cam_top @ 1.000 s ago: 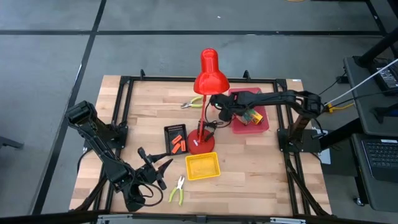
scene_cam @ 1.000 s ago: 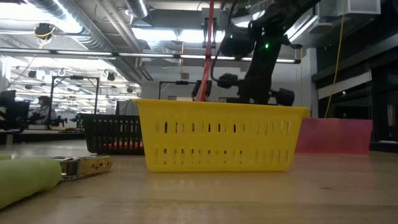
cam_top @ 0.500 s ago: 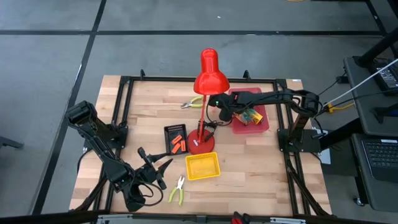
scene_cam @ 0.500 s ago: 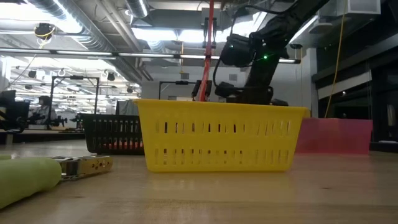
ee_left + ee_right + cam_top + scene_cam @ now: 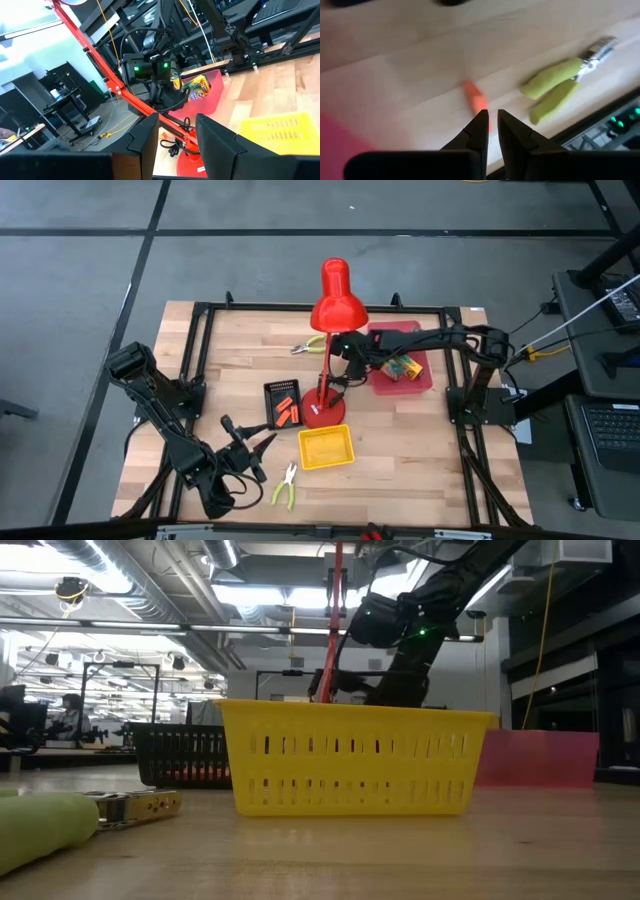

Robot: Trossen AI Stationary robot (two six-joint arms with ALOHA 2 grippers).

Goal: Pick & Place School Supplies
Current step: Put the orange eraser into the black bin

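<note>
right gripper [image 5: 490, 122] nearly closed, empty | orange piece [image 5: 479, 104] apparently just beyond fingertips | pliers [image 5: 565, 85] nearby

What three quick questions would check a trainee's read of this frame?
1. Multiple choice: where do the crayon boxes sit?
A. yellow tray
B. black tray
C. pink tray
2. True or false: the right gripper holds an orange piece.
3. Short answer: what stands between the black tray and the pink tray?

Key:
1. C.
2. False. The piece lies loose on the table just ahead of the empty, narrowly parted fingertips.
3. The red desk lamp.
</note>
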